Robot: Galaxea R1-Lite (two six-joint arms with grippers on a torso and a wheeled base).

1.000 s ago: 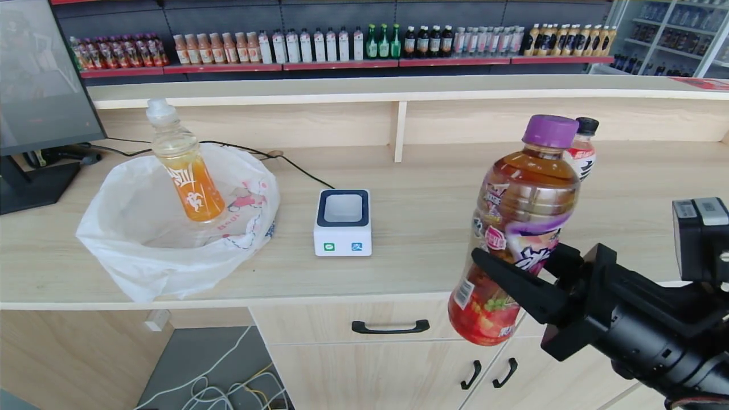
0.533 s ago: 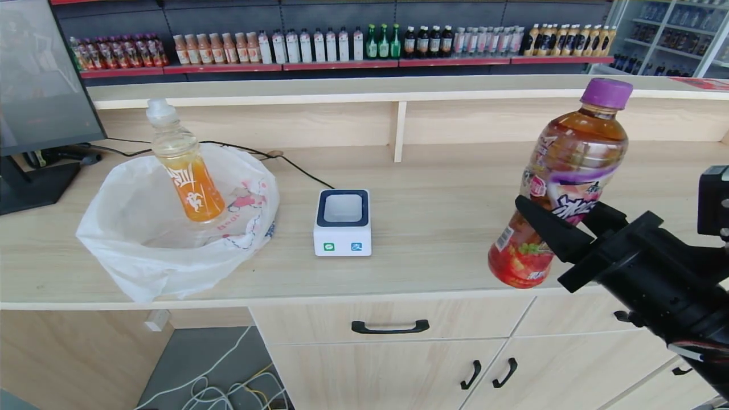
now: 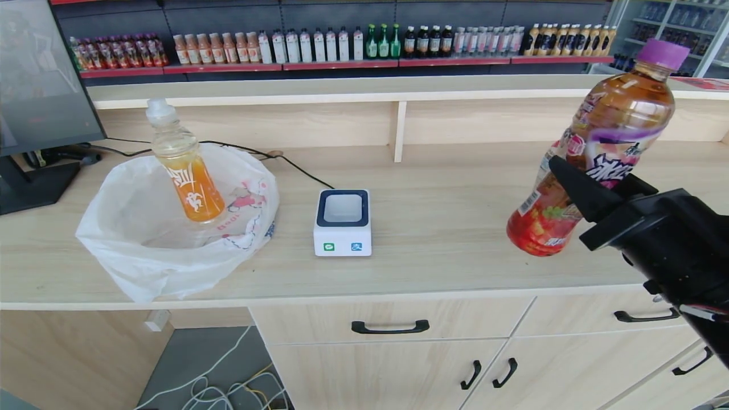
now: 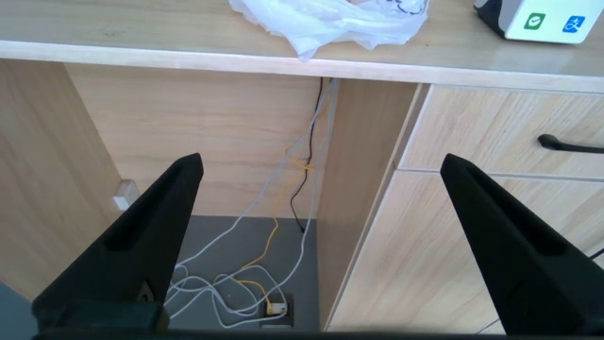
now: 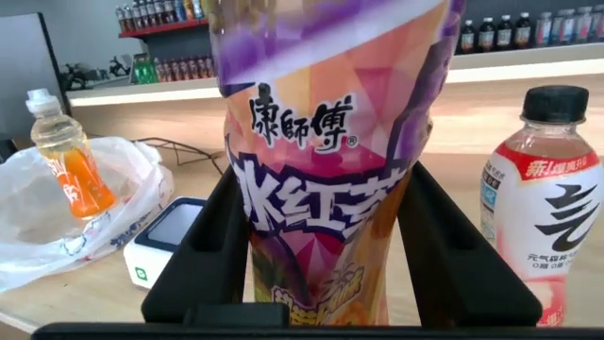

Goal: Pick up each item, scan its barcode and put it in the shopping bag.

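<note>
The right tool (image 3: pixel 598 177) pinches the purple-capped tea bottle (image 3: pixel 623 114) around its lower label, one black finger on each side, and holds it off the tabletop (image 3: pixel 433 250) at 3 o'clock from the white scanner (image 3: pixel 342 223). The bottle is tilted, its cap leaning toward 1 o'clock and its red base toward 7 o'clock, and a small barcode patch (image 3: pixel 529 202) shows low on the side turned toward the scanner. In the right wrist view a pale bottle with a black cap (image 5: pixel 540 212) stands upright on the tabletop just beside the held one. The white shopping bag (image 3: pixel 142 250) lies open at 9 o'clock from the scanner, with an orange drink bottle (image 3: pixel 188 176) leaning inside it. A dark monitor (image 3: pixel 40 74) stands at 10 o'clock from the bag. The left tool (image 4: pixel 321 165) hangs in front of the tabletop's front edge with its fingers spread wide and nothing between them, above loose cables (image 4: pixel 236 283) on the floor
</note>
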